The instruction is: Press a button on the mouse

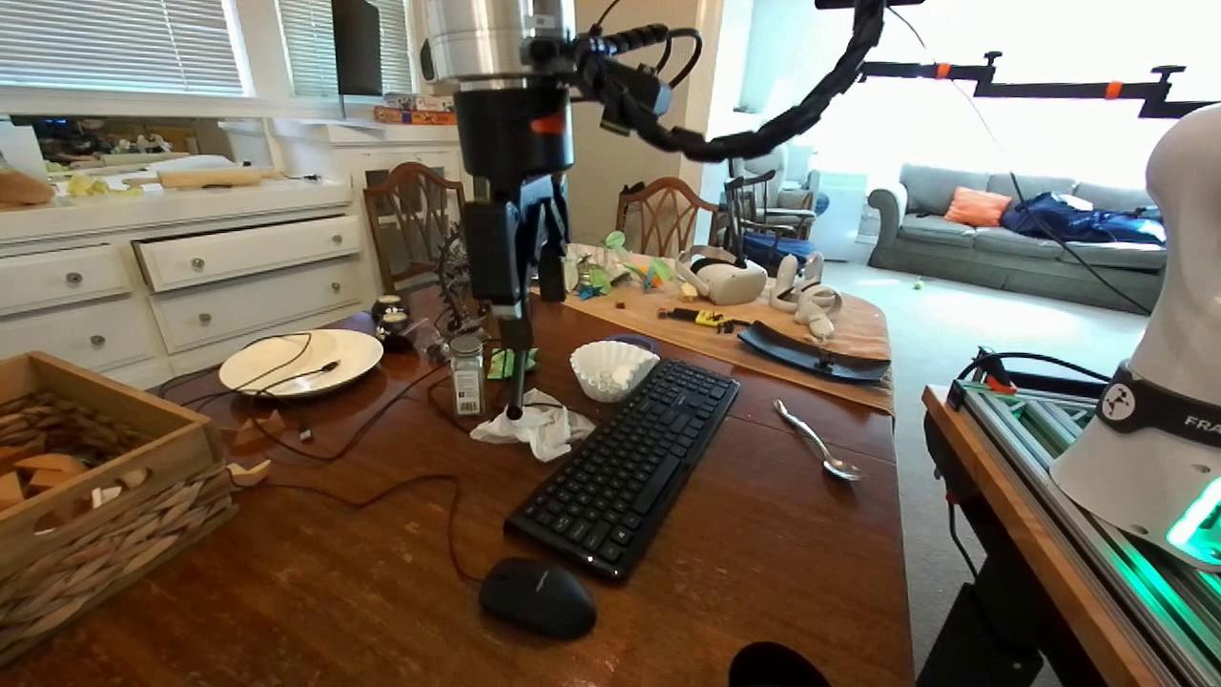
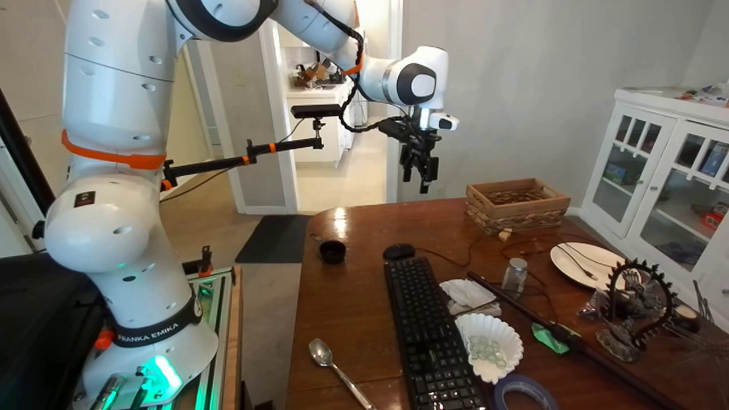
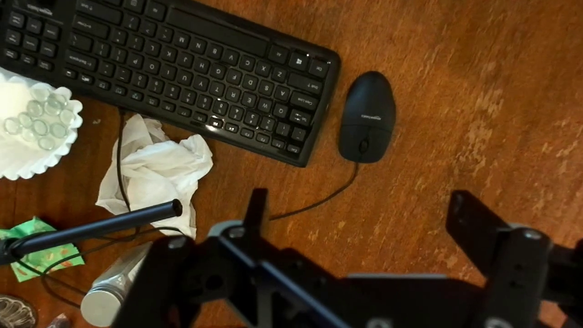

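The black mouse [image 1: 537, 598] lies on the wooden table beside the short end of the black keyboard. It also shows in an exterior view [image 2: 398, 251] and in the wrist view [image 3: 370, 109], where its buttons and scroll wheel point toward the gripper side. Its thin cord runs off from the button end. My gripper [image 3: 358, 200] is open with nothing between its fingers. In both exterior views the gripper [image 1: 532, 310], [image 2: 420, 176] hangs in the air, well above the table and apart from the mouse. In the wrist view the left finger covers part of the cord.
The keyboard [image 3: 205, 77] lies next to the mouse. A dark rod [image 3: 104, 228] juts over a white cloth [image 3: 159, 168]. A jar [image 2: 515, 276], a white bowl [image 2: 490, 347], a spoon [image 2: 342, 370], a black cup [image 2: 332, 251] and a wicker box [image 2: 515, 205] stand around.
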You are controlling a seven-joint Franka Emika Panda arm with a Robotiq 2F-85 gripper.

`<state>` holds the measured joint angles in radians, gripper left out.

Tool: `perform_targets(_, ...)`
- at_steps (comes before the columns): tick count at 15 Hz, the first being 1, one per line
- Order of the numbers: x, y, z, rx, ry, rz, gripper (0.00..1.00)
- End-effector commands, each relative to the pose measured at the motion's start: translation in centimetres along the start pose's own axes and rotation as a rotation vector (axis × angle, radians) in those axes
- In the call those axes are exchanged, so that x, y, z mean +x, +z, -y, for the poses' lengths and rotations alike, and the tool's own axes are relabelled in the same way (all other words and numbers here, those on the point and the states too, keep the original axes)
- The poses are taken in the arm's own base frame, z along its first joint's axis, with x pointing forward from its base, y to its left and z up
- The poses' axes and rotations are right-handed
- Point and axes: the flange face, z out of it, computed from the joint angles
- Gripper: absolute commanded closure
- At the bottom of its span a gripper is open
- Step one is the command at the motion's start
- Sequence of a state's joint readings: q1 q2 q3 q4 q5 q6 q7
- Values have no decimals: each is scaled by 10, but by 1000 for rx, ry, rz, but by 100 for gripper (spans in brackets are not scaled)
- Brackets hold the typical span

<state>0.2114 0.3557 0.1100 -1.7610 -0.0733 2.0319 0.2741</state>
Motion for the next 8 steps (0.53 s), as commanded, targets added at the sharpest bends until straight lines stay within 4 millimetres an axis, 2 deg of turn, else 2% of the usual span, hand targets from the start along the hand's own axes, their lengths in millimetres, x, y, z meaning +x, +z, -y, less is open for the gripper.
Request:
perform_targets(1, 21, 13, 26, -62, 99, 25, 0)
perform_targets(3, 26, 22, 32, -18, 104, 19, 0)
perform_targets(8, 31, 42, 29, 109, 38, -22, 0)
